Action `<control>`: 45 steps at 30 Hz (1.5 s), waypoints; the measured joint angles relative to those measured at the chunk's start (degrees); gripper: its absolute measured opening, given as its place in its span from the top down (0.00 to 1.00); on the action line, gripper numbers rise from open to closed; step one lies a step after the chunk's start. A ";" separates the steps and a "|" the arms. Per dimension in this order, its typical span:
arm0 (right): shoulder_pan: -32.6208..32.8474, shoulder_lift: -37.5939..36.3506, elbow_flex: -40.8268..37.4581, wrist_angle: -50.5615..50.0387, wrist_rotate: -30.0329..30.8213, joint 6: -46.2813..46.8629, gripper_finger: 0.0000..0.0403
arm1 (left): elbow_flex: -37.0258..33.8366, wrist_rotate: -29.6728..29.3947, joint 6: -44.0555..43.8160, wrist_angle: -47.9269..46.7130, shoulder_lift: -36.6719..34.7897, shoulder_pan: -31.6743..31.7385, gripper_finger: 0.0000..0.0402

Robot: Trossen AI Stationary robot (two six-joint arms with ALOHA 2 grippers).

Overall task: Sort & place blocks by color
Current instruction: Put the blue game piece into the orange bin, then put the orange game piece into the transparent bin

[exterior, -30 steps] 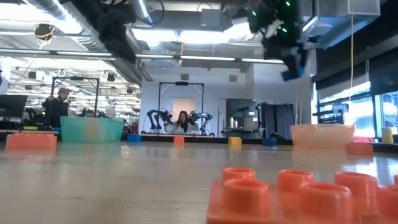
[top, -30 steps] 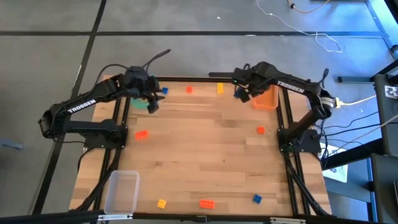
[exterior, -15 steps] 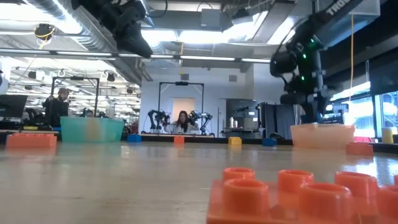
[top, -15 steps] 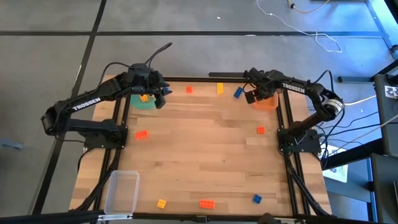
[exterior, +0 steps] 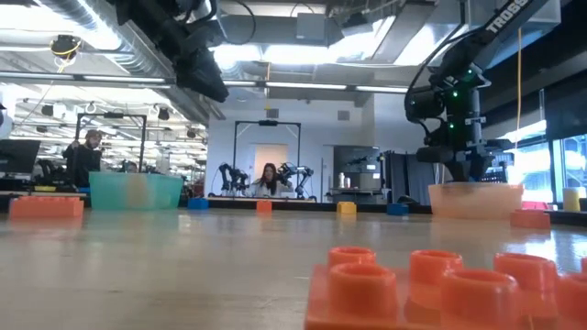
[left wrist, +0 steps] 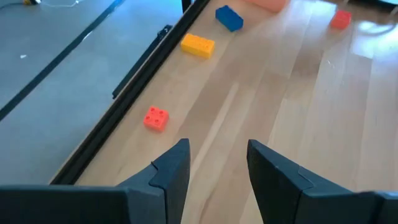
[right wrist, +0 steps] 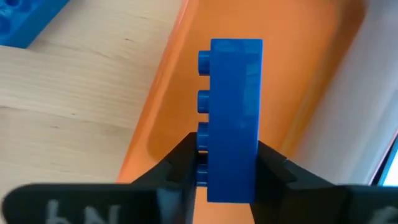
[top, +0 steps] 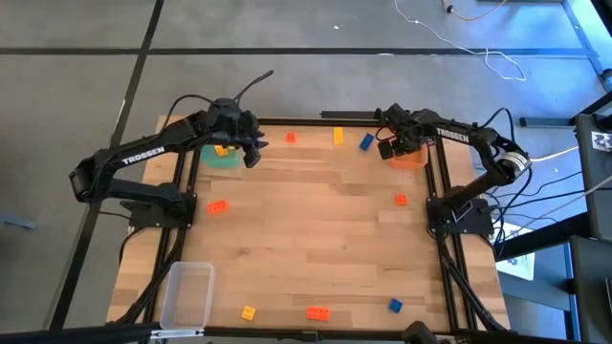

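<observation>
Gripping: right gripper (right wrist: 227, 171) pinches a blue block (right wrist: 231, 118) over the orange bin (top: 411, 153).
Left gripper (left wrist: 217, 162): fingers spread, raised beside the green bin (top: 222, 158).
Surface: wooden table (top: 316, 239).

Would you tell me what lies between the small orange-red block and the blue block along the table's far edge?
In the high view, a yellow block lies between the small orange-red block and the blue block.

blue blocks (top: 366, 142) 4 | yellow blocks (top: 338, 136) 3 | orange-red blocks (top: 217, 206) 4 | bins (top: 168, 296) 3

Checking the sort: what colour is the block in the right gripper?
Blue block, clearest in the right wrist view.
</observation>
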 joint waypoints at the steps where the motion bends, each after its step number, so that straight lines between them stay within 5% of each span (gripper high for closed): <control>1: 0.00 0.00 0.00 0.00 0.00 0.04 0.70 | 0.00 -0.02 0.00 0.25 0.23 -0.05 0.63; 5: 0.00 0.00 0.04 -0.02 0.00 0.11 0.60 | 0.00 -0.19 0.03 -0.29 0.34 -0.13 0.63; 13: 0.00 -0.38 0.07 -0.10 -0.07 -0.09 0.58 | 0.00 -1.12 0.05 -0.36 0.33 -0.13 0.63; 20: 1.33 -6.01 3.76 -2.60 -0.34 -1.10 0.57 | 0.00 -9.97 -1.26 -0.36 0.33 0.53 0.63; 25: 3.30 -11.49 6.98 0.52 -9.30 -5.41 0.57 | 0.00 -12.05 -9.13 -0.31 0.51 3.81 0.63; 35: 8.73 -13.43 7.56 7.81 -22.75 -27.58 0.57 | 0.00 -9.42 -7.47 0.77 2.41 5.85 0.63; 45: 15.74 -13.30 7.56 -4.57 -30.28 -25.78 0.57 | 0.00 -6.76 -7.43 -0.53 3.94 4.92 0.63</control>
